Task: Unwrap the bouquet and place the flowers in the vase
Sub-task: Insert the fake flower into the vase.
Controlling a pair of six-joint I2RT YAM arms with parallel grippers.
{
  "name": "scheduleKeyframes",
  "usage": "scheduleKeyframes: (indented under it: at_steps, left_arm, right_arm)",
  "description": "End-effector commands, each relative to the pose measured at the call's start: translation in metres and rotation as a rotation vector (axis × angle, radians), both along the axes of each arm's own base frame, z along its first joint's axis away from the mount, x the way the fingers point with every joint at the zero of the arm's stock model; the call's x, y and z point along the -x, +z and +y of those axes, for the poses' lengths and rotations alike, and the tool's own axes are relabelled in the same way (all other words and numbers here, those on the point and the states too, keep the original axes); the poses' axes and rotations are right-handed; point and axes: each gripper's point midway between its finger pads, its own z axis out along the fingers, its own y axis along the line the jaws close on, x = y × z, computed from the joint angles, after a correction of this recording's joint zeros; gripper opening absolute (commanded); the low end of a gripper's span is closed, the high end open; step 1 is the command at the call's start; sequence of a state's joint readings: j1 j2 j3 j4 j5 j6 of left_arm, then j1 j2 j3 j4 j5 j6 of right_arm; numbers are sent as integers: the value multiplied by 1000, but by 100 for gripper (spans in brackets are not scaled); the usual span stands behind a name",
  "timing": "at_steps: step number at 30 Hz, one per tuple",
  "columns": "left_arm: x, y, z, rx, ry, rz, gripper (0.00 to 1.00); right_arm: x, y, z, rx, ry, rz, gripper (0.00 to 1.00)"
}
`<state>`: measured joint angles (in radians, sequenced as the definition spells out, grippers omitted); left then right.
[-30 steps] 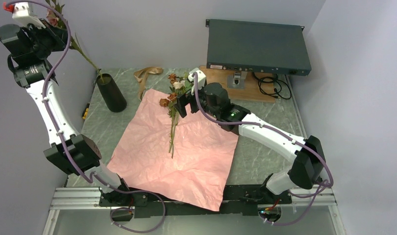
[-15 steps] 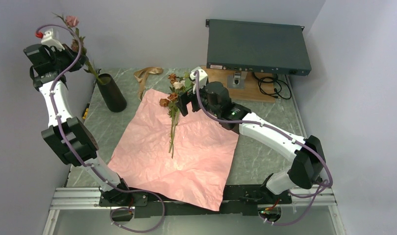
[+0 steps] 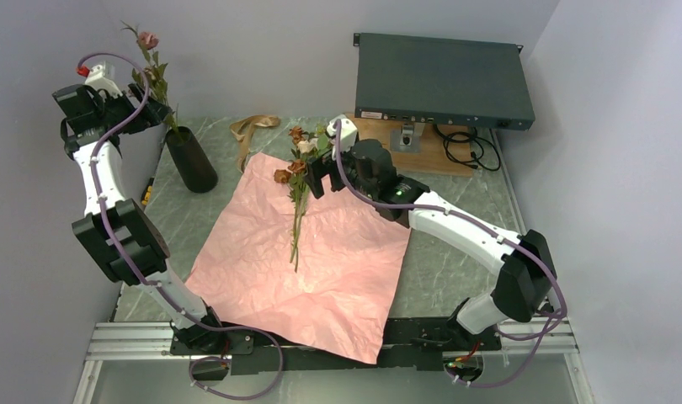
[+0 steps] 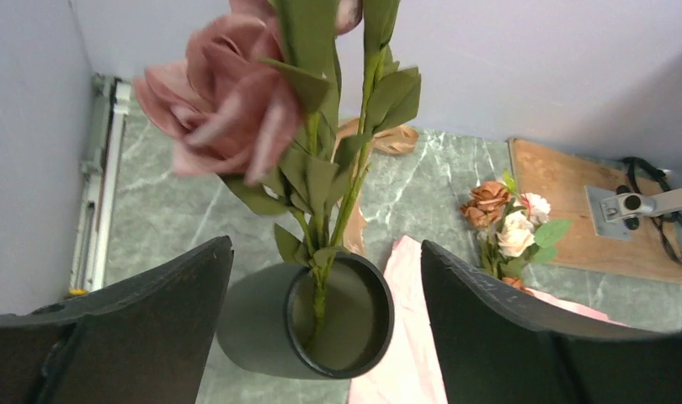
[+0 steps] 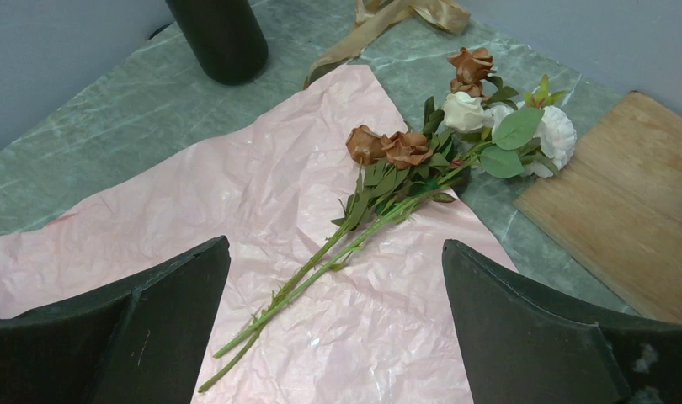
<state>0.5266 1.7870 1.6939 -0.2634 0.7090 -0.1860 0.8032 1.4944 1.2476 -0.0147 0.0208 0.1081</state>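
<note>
My left hand (image 4: 325,246) stands apart around the rose (image 4: 220,101), stem in the vase (image 4: 253,337) — a crooked retreat could catch it and topple both. My right hand (image 5: 335,246), spread wide, hovers over the flowers (image 5: 405,168) lying on the paper (image 5: 194,194).

Left gripper (image 4: 325,286): jaws were shut a second ago, now spread wide; arm has come down toward the vase (image 4: 258,337).
Pink rose (image 4: 220,109): released; stem now more upright, deeper in the vase.
</note>
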Motion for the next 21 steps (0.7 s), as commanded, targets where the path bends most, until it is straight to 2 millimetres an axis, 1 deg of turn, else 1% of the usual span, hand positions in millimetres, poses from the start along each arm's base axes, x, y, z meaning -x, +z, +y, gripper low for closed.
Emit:
scheduleKeyframes:
  at_steps: [1, 5, 7, 9, 13, 15, 18, 21]
  left_arm:
    - [13, 21, -4, -37, 6, 17, 91]
    - [32, 22, -2, -51, 67, 54, 93]
    - [46, 24, -5, -58, 88, 72, 93]
    - [59, 24, -9, -69, 94, 99, 93]
    - [92, 17, -25, -127, 48, 155, 93]
    - [109, 14, -38, -170, -15, 163, 93]
    - [131, 8, -63, -200, -124, 185, 91]
    - [146, 0, -90, -216, -223, 224, 89]
  right_arm:
    - [-7, 20, 0, -46, -16, -25, 100]
    - [-8, 19, -3, -48, -26, -21, 100]
    - [-8, 18, -6, -51, -33, -17, 100]
    - [-9, 14, -9, -41, -38, -6, 100]
    - [-8, 7, -15, -21, -44, 23, 100]
    - [-6, 3, -18, -9, -41, 34, 100]
    - [1, -6, -24, 13, -35, 55, 100]
    - [17, -16, -27, 29, 22, 69, 100]
